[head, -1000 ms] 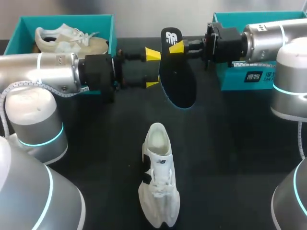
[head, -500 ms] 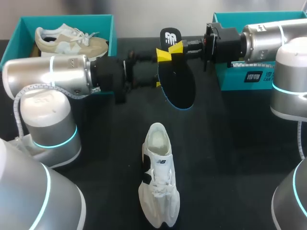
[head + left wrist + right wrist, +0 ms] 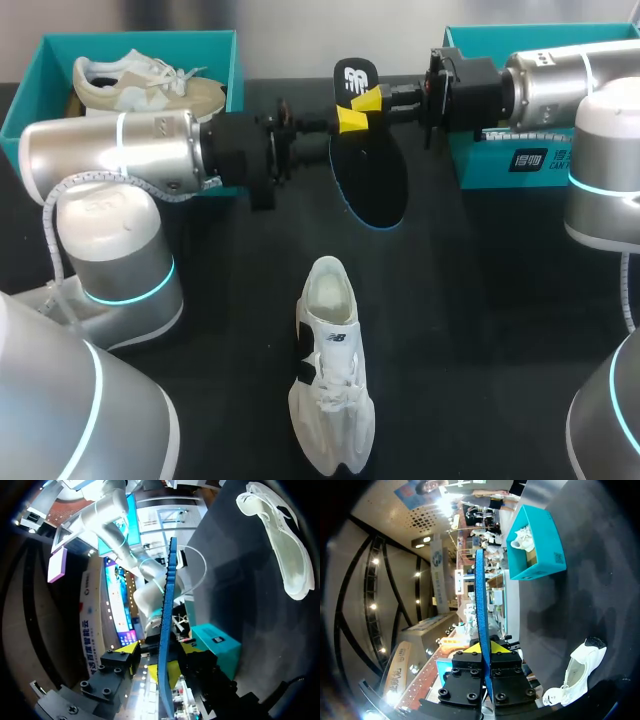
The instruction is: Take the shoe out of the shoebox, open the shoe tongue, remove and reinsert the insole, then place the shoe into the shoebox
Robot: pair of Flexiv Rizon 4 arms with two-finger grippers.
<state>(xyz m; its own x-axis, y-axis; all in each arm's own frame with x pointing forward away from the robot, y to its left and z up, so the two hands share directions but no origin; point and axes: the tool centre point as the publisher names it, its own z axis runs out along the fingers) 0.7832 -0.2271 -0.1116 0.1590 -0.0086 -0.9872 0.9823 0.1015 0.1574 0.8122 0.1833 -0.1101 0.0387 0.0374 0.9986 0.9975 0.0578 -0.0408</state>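
— What are you losing sight of?

— My right arm is covering most of the right shoebox (image 3: 485,168) at the table's (image 3: 480,300) far right corner. My right gripper (image 3: 368,98) is pinching the flat black, blue-edged insole (image 3: 372,175) near the far edge. My left gripper (image 3: 348,122) is straddling it, fingers standing apart from it. The white shoe (image 3: 328,385) is lying on the table by the front edge.

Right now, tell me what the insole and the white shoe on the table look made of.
The insole looks like foam: matte black top, blue edge, thin, holding its shape. The shoe seems white textile with smoother, likely synthetic, panels; its creased toe suggests soft fabric.
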